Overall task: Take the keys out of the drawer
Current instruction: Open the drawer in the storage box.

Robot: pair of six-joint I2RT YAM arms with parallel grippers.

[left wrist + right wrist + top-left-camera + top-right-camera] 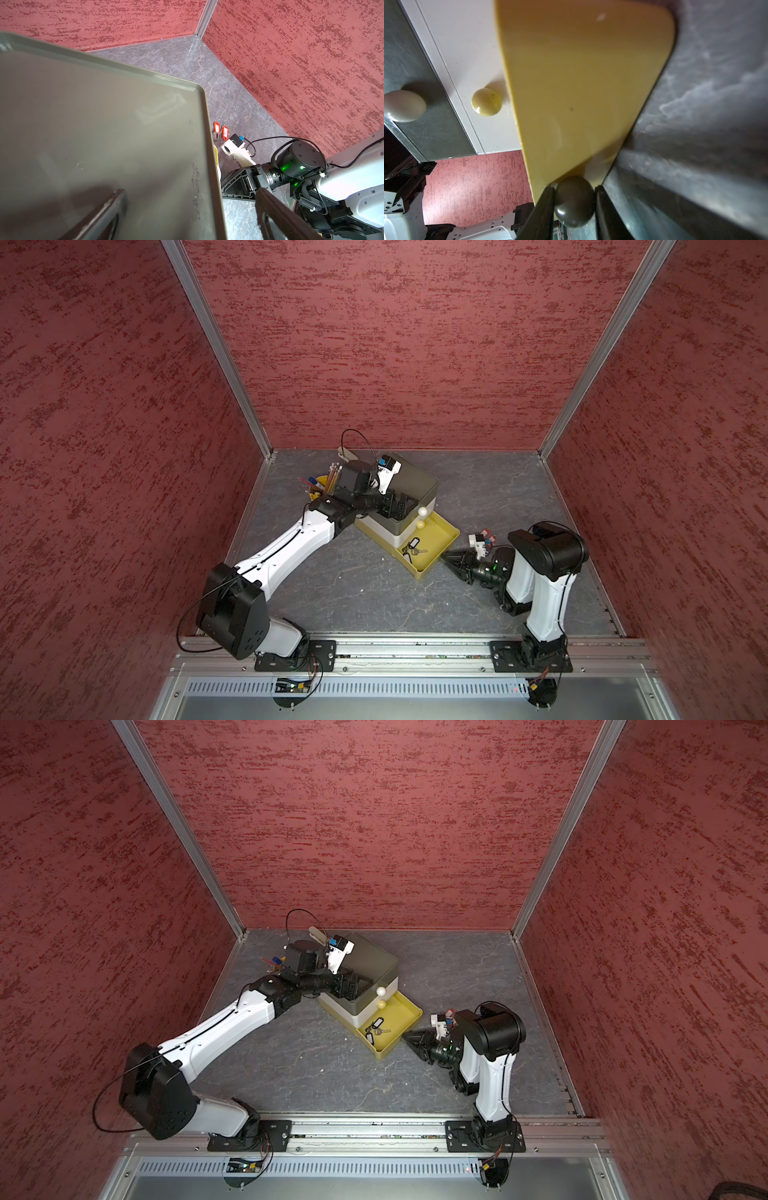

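In both top views: stretches the left arm (291, 545) long and low from the near rail (415, 649) to the drawer unit (415, 485), left gripper (397, 506) over its grey top, jaws spread wide, gripping nothing. Folds the right arm (548, 597) tight, elbow high, wrist low, right gripper (451, 560) nosed against the front of the open yellow drawer (442, 532). Shows two of the keys (412, 549), black-tagged, inside that drawer at its end nearer the rail, tags fanned toward the unit, blades seemingly toward the pulled-out front; too small for more. Half hides two red-tagged keys (490, 536) on the table (353, 585) behind the right wrist. From the left wrist: looks across the grey top between two blurred, widely parted fingers (99, 218); catches the red-tagged keys (225, 133) side by side, long axes nearly parallel, label windows up. From the right wrist: clamps narrowly on the drawer's dark knob (574, 201), drawer's inside cut off.
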